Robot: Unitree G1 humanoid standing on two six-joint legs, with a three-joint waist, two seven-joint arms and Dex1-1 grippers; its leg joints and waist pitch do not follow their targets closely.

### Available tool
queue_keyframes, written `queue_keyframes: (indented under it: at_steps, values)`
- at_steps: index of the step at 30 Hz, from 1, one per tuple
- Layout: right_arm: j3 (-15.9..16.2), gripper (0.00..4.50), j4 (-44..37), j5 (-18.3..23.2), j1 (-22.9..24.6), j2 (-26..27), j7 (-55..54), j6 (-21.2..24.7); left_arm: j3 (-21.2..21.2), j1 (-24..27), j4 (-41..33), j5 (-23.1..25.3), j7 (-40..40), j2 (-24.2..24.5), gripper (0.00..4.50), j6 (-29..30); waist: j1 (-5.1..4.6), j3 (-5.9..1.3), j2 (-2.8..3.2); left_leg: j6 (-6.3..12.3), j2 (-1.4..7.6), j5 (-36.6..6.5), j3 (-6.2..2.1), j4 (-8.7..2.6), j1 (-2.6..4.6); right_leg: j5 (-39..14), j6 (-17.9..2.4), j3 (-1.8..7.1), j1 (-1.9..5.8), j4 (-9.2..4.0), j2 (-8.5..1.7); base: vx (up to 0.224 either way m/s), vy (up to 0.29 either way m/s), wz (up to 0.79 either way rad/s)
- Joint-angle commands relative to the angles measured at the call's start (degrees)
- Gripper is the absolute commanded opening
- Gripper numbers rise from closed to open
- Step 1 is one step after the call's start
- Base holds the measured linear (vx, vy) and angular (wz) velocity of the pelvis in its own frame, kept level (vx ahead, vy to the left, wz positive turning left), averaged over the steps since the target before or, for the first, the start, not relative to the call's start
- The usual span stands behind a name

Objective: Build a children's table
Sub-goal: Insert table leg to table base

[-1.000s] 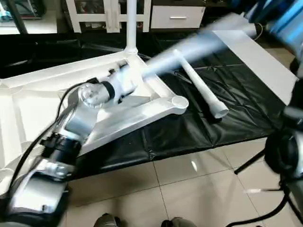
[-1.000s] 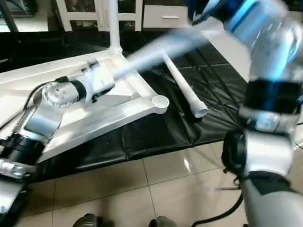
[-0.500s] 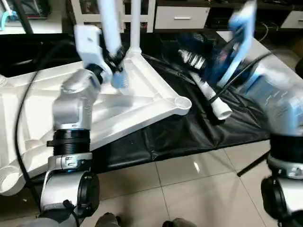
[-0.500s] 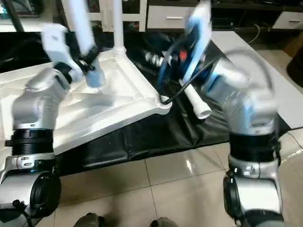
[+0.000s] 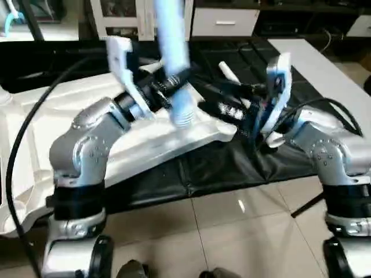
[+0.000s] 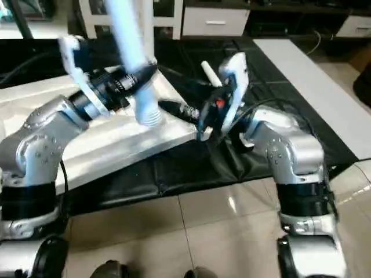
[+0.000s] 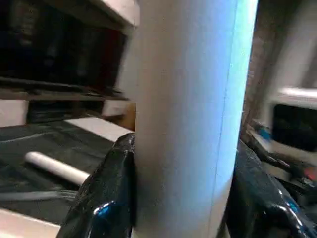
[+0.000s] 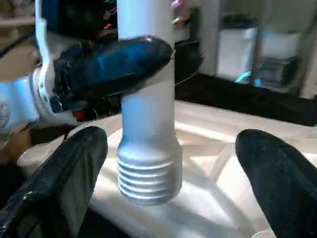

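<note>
**Leg held upright over the upturned top**

We saw the top [image 5: 35,133] lying upside down on a black mat [image 5: 232,168], ribbed underside showing, and we place everything else by it. A round corner socket [image 5: 7,219] sat at its near left corner.

Above the top's right part, our left gripper [image 5: 168,87] had hold of one white leg [image 5: 171,40]. The leg stood close to upright, leaning a little, with its ribbed, threaded end [image 8: 147,176] pointing down and hanging just above the top's surface, apart from it. In the left wrist view the two black fingers [image 7: 106,193] pressed against either side of the tube [image 7: 183,114], so the gripper was closed about halfway, clamped on the leg.

Our right gripper [image 6: 191,113] hovered beside the top's right corner, pointing toward the held leg. In the right wrist view its fingers [image 8: 69,173] stood wide apart on either side of the leg's threaded end, touching nothing and holding nothing.

Another leg [image 7: 54,168] lay flat on the mat beyond the top's right edge, partly hidden behind the right gripper.

Farther back, past the top's far edge, stood a white cabinet [image 5: 223,20] with a drawer. In front of the mat, nearer us than the top, ran a pale tiled floor [image 5: 232,231].
</note>
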Motion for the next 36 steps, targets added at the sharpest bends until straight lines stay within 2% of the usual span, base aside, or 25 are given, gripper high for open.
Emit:
queue_keyframes:
  at_steps: [1,2,3,4,8,9,10,14,16,20,26,30,36]
  values:
    - [1.1,4.50,-1.0,0.3,-1.3,-1.6,2.5,0.3,-1.4,0.1,-1.8,-1.1,-1.6,0.5,2.01,0.7,-0.50,-5.74,0.16,2.68,1.14,-1.6,-0.39,-3.25,1.58,4.3,-14.9,2.34,3.84,-4.01,-3.52,0.000,0.000,0.00]
    - [2.0,4.50,-0.7,-0.8,-1.5,-2.4,3.3,-0.3,-1.5,0.2,-2.2,-1.5,-1.7,0.5,2.01,1.2,-0.61,-5.65,0.06,2.41,1.13,-2.0,-0.37,-3.29,1.59,3.4,-14.7,2.34,3.81,-4.11,-3.49,0.000,0.000,0.00]
    - [4.2,4.50,1.2,-3.9,-2.2,-4.0,4.8,-2.2,-2.0,0.6,-3.7,-3.4,-3.2,1.0,2.01,2.7,-0.73,-5.65,-0.01,1.63,1.15,-2.8,-0.46,-3.30,1.65,1.4,-14.3,2.31,3.84,-4.18,-3.65,0.000,0.000,0.00]
    - [4.6,4.50,2.0,-4.6,-2.4,-4.3,5.4,-2.8,-2.2,0.8,-4.3,-4.1,-3.7,1.2,2.01,3.4,-0.75,-5.73,-0.02,1.35,1.17,-2.5,-0.54,-3.29,1.65,1.3,-14.2,2.28,3.91,-4.14,-3.69,0.000,0.000,0.00]
    - [5.6,4.50,2.9,-3.2,-2.9,-4.8,8.7,-1.5,-3.7,1.4,-6.0,-5.6,-4.9,1.9,2.01,4.9,-0.96,-5.68,-0.19,2.46,0.99,-1.4,-0.40,-3.20,1.48,3.2,-14.3,2.40,3.88,-4.01,-3.41,0.000,0.000,0.00]
    - [5.8,4.50,3.0,-2.6,-3.0,-5.0,9.7,-0.9,-4.1,1.6,-6.3,-6.1,-5.2,2.1,2.01,5.0,-1.00,-5.58,-0.51,2.68,1.03,-1.4,-0.36,-3.24,1.50,3.1,-14.3,2.41,3.86,-4.12,-3.45,0.000,0.000,0.00]
    - [5.9,4.50,3.1,-2.3,-3.1,-5.0,10.1,-0.7,-4.2,1.6,-6.4,-6.2,-5.3,2.1,2.01,5.0,-0.96,-5.59,-0.32,2.95,1.05,-1.2,-0.40,-3.23,1.46,3.1,-14.4,2.44,3.84,-4.06,-3.53,0.000,0.000,0.00]
    - [6.3,4.50,5.0,-0.3,-3.9,-4.9,13.2,1.4,-5.4,1.8,-6.7,-6.5,-5.3,2.0,2.01,5.0,-1.18,-5.57,-0.49,3.80,1.01,-0.6,-0.37,-3.17,1.37,3.8,-14.8,2.39,3.83,-4.05,-3.45,0.000,0.000,0.00]
    - [6.7,4.50,5.8,0.5,-4.3,-5.0,14.9,2.3,-5.8,1.8,-6.7,-6.7,-5.5,2.1,2.01,5.0,-1.26,-5.54,-0.46,3.70,1.02,-0.9,-0.40,-3.19,1.37,3.0,-14.7,2.37,3.85,-4.12,-3.47,0.000,0.000,0.00]
    - [7.1,4.50,7.8,-0.1,-5.3,-4.1,16.1,1.7,-6.5,2.1,-7.6,-7.6,-5.8,2.4,2.01,5.9,-1.99,-5.34,-0.65,2.68,1.06,-2.9,-0.48,-3.24,1.34,-1.7,-14.1,2.30,3.74,-4.55,-3.62,0.000,0.000,0.00]
    - [7.6,4.50,8.9,0.1,-6.3,-2.6,16.2,1.7,-7.7,2.7,-8.2,-7.9,-5.1,2.4,2.01,5.6,-2.36,-5.32,-0.61,2.52,1.07,-2.9,-0.46,-3.25,1.44,-2.0,-13.8,2.33,3.55,-4.60,-3.51,0.000,0.000,0.00]
    - [8.3,4.12,9.0,-0.8,-6.3,-1.4,15.3,1.3,-8.4,2.7,-7.9,-7.3,-4.2,1.8,2.01,5.0,-2.43,-5.46,-0.70,2.87,1.02,-1.8,-0.46,-3.20,1.27,-0.1,-14.0,2.32,3.70,-4.39,-3.51,0.000,0.000,0.00]
    - [8.2,3.69,9.4,-1.1,-6.2,-0.1,14.2,1.3,-9.0,2.6,-7.5,-7.3,-3.9,2.0,2.01,4.5,-2.63,-5.48,-0.47,3.27,1.05,-1.2,-0.48,-3.22,1.27,1.9,-14.5,2.28,3.70,-4.21,-3.47,0.000,0.000,0.00]
